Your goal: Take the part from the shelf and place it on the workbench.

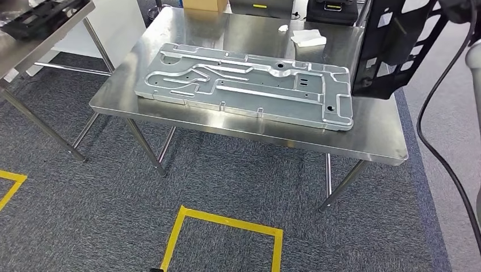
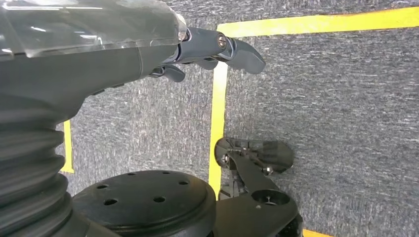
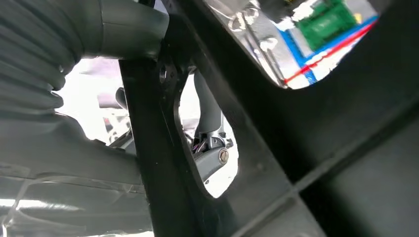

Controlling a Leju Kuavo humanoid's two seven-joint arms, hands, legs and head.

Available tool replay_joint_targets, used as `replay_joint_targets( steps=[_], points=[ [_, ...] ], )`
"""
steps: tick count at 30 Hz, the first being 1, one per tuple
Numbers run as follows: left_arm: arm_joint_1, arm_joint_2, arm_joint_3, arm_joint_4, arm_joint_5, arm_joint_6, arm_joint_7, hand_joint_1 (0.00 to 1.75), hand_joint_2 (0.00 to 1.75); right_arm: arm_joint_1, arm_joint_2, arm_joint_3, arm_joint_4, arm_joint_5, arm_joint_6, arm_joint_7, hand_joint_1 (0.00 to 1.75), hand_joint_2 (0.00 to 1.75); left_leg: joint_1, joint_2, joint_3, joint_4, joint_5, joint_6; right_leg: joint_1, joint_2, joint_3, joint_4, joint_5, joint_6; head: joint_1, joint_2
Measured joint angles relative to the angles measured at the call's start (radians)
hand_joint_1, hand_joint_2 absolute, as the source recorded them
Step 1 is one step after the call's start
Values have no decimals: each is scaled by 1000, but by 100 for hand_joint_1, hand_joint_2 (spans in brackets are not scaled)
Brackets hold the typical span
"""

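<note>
Above the table's far right corner, my right hand grips the black frame: stiff, light, best held by its bars; left hand empty, fingers apart.

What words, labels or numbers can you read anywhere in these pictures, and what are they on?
None can be read.
Yellow label on the dark case behind the workbench: too small to read.
Cardboard box: no print showing.
Black part, metal plate: no markings legible.
</note>
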Motion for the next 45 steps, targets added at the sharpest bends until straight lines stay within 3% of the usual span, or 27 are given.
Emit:
replay_joint_targets(
  steps=[4,9,11,13,15,16,18,20,21,23,24,25,27,28,29,31,32,33,35,36,37,39,41,42,44,45],
  points=[
    [0,0,11,0,12,-13,18,0,175,-25,20,15,6,6,2,-3,175,175,-2,0,-1,3,-2,4,-2,0,1,-2,0,3,0,0],
    [0,0,16,0,6,-16,36,0,175,-21,28,30,5,5,-2,-19,175,175,1,1,11,-9,-19,29,-3,-1,-6,29,2,18,0,0],
    [0,2,14,0,-2,-15,41,0,175,-16,26,34,-3,1,-3,-23,175,175,5,3,29,-12,-28,37,-5,-3,-47,103,-30,23,0,0],
    [-1,4,12,0,-11,-14,43,0,175,-7,17,39,-12,-6,-1,-25,175,175,6,5,42,-11,-38,37,-8,-4,-123,234,-78,27,0,0],
    [3,5,8,0,-19,-14,45,0,175,11,1,43,-20,-12,1,-25,175,175,9,6,62,-11,-52,31,-13,-5,-182,309,-86,31,0,0],
    [6,5,6,0,-22,-14,47,0,175,20,-8,44,-25,-15,3,-26,175,175,11,5,76,-10,-61,26,-16,-5,-185,291,-66,34,0,0],
    [11,6,4,0,-23,-15,52,0,175,33,-24,47,-35,-19,4,-31,175,175,16,5,106,-8,-87,12,-22,-10,-144,161,13,42,0,0],
    [11,9,4,1,-22,-16,55,0,175,42,-39,51,-40,-25,1,-39,175,175,17,8,130,-7,-114,-4,-20,-17,-107,53,62,33,1,0],
    [11,10,4,2,-22,-16,56,0,175,48,-44,52,-41,-27,-1,-41,175,175,16,10,140,-10,-124,-12,-16,-18,-99,32,69,23,1,0],
    [10,12,4,2,-21,-16,57,0,175,60,-51,55,-48,-30,-4,-43,175,175,16,13,151,-3,-123,-26,-13,-12,-85,31,46,-1,1,0],
    [9,14,4,2,-21,-17,58,0,175,65,-53,56,-52,-31,-6,-44,175,175,16,14,144,22,-110,-31,-15,-9,-74,30,39,-9,1,0],
    [8,15,4,3,-21,-17,58,0,175,68,-55,58,-57,-32,-7,-45,175,175,17,13,118,74,-90,-35,-17,-8,-59,28,28,-15,1,0],
    [5,17,3,3,-20,-19,59,0,175,75,-56,61,-64,-35,-7,-47,175,175,20,13,29,207,-77,-42,-17,-5,-26,24,5,-23,1,0],
    [4,17,2,3,-20,-19,60,0,175,83,-56,63,-66,-38,-6,-48,175,175,20,13,-21,264,-103,-45,-16,-3,-6,21,-8,-25,1,0],
    [4,17,2,3,-18,-19,61,0,175,95,-56,64,-68,-40,-5,-48,175,175,20,12,-63,294,-151,-45,-14,-1,16,17,-23,-26,1,0],
    [5,17,1,3,-16,-19,59,0,175,116,-57,67,-74,-45,-3,-47,175,175,17,12,-115,282,-246,-36,-7,3,65,13,-55,-28,1,0],
    [5,17,1,3,-14,-19,56,0,175,123,-58,68,-78,-47,-2,-46,175,175,14,12,-127,246,-257,-28,-4,4,89,12,-73,-28,1,0],
    [5,17,1,3,-9,-19,52,0,175,128,-59,69,-81,-49,0,-45,175,175,9,11,-132,195,-219,-17,1,5,114,11,-91,-29,1,0],
    [8,19,2,4,9,-21,45,0,175,138,-65,70,-82,-54,7,-44,175,175,-5,-2,-136,81,-24,9,8,10,154,13,-128,-28,1,0],
    [11,20,5,5,24,-26,40,0,175,144,-68,72,-82,-56,14,-43,175,175,-12,-11,-135,46,64,17,13,14,168,15,-145,-25,1,0],
    [12,21,10,6,44,-33,35,0,175,149,-71,75,-81,-58,21,-43,175,175,-15,-18,-134,32,115,19,15,19,177,16,-160,-22,1,0],
    [11,19,27,6,93,-54,26,0,175,150,-74,80,-83,-59,31,-42,175,175,-14,-21,-126,38,112,14,16,25,190,14,-183,-14,1,0],
    [4,19,54,7,140,-74,17,0,175,136,-82,83,-85,-65,36,-43,175,175,-10,-18,-120,32,102,19,12,16,175,49,-210,-5,1,0],
    [2,19,72,7,161,-84,12,0,175,127,-86,84,-85,-71,41,-46,175,175,-9,-18,-119,30,99,23,10,9,147,98,-232,-1,1,0],
    [1,22,110,7,200,-101,6,0,175,124,-91,85,-79,-88,61,-54,175,175,-10,-18,-114,30,89,30,10,2,57,234,-276,5,1,0],
    [4,22,128,7,214,-107,3,0,175,132,-92,86,-74,-96,76,-60,175,175,-10,-18,-108,30,83,31,10,2,15,286,-280,5,1,0]
  ],
)
